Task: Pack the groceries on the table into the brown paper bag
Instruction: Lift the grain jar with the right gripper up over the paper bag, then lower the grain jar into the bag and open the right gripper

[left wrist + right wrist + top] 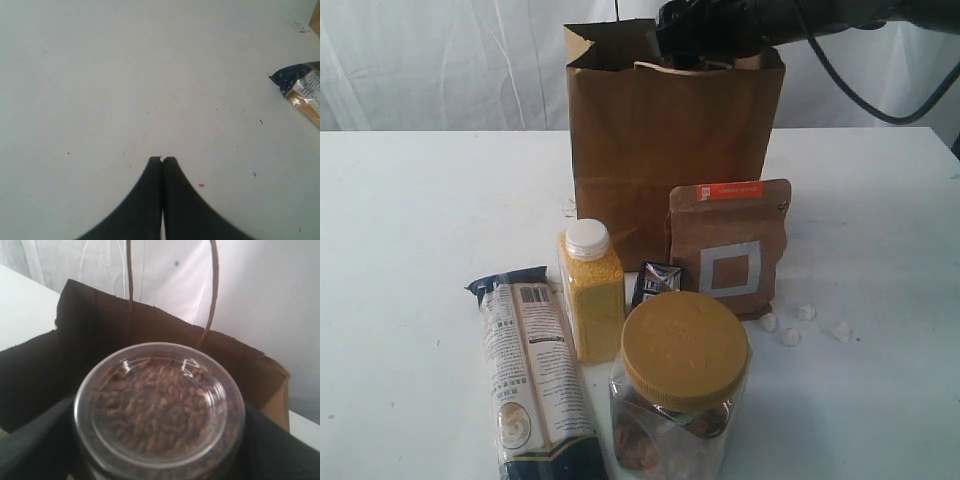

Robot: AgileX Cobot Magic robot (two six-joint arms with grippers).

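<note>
Dark-filled clear tub [159, 405] fills our rt wrist view, clamped in right gripper [705, 45]; brown paper bag [660, 150] mouth just beyond, 12 o'clock. Left gripper [161, 161] closed, empty.

Kraft-brown bag [660, 150], dark-filled clear tub [160, 410], yellow-lidded jar [685, 350], orange-labelled brown pouch [730, 250], white table [420, 200]

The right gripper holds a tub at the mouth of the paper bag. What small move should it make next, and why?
Probably lower the right gripper straight down into the brown paper bag before opening. The dark-filled clear tub sits clamped between its fingers at the bag's open rim, not yet deep inside, so a drop might tip it.
</note>
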